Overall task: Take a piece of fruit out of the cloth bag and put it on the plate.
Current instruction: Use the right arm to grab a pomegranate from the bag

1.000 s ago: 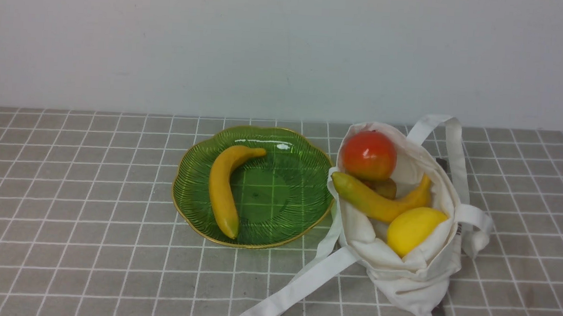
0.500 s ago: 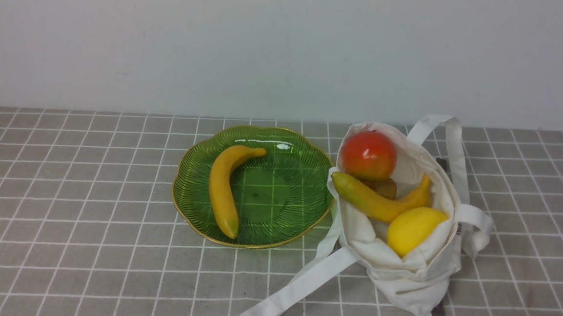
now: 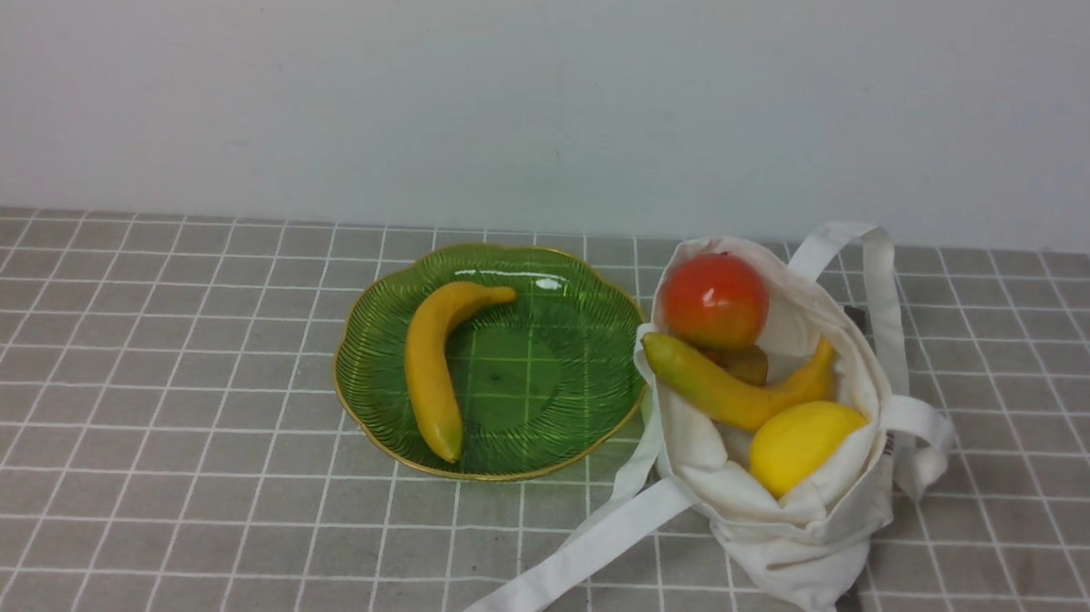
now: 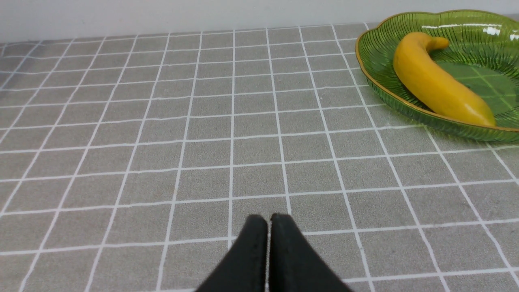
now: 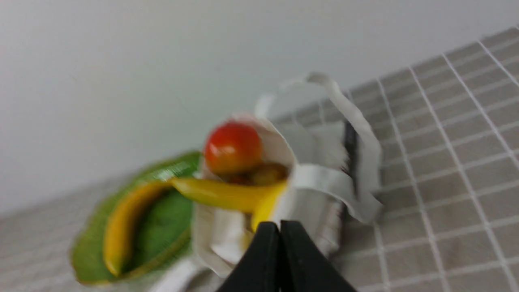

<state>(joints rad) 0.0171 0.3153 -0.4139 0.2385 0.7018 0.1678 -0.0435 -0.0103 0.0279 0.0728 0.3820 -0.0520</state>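
One banana [image 3: 432,365] on the plate [image 3: 558,401], more fruit in the cloth bag [image 3: 795,548]
Just right of the green plate, the cloth bag lies open. A red fruit [image 3: 716,299] sits at its far side, a second banana [image 3: 729,393] across the middle and a lemon [image 3: 800,445] nearest. The left gripper [image 4: 268,222] hangs low over the checked tablecloth [image 4: 162,142], jaws pressed together on nothing. The right gripper [image 5: 279,228], likewise closed and empty, faces the bag.

No legible text or numbers anywhere (cloth bag [image 3: 790,548] included)
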